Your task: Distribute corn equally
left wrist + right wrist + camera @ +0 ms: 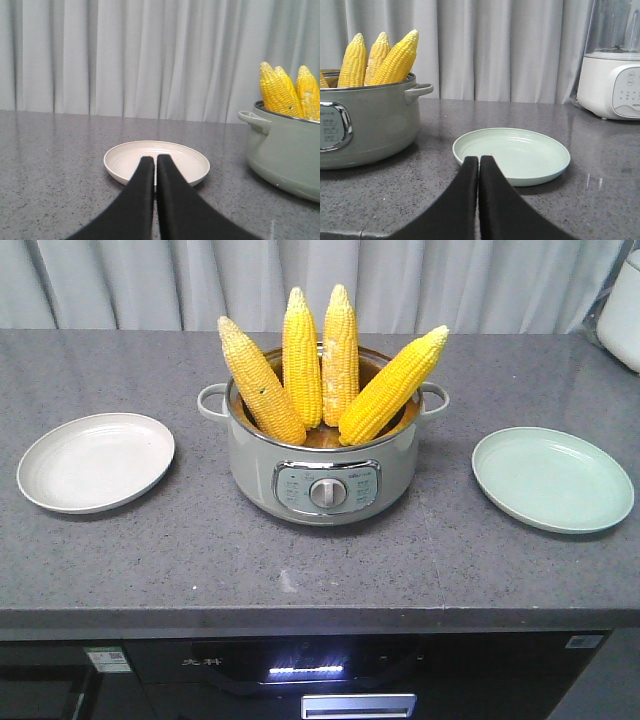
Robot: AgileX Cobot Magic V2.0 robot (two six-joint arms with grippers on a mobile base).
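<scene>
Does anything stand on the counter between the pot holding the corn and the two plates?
Nothing visible does. The four corn cobs stand in the open pot, and only bare counter lies between it and the white plate and the green plate, both empty. The cobs likely need lifting over the pot's rim.

Nothing reads clearly. The control panel (pixel 327 487) on the pot (pixel 250 460) has small print around its dial, too fine to make out. At seven o'clock from the pot, the dark appliance front (pixel 150 685) shows faint characters (pixel 203 664) and a white sticker (pixel 108 658), both illegible.
</scene>
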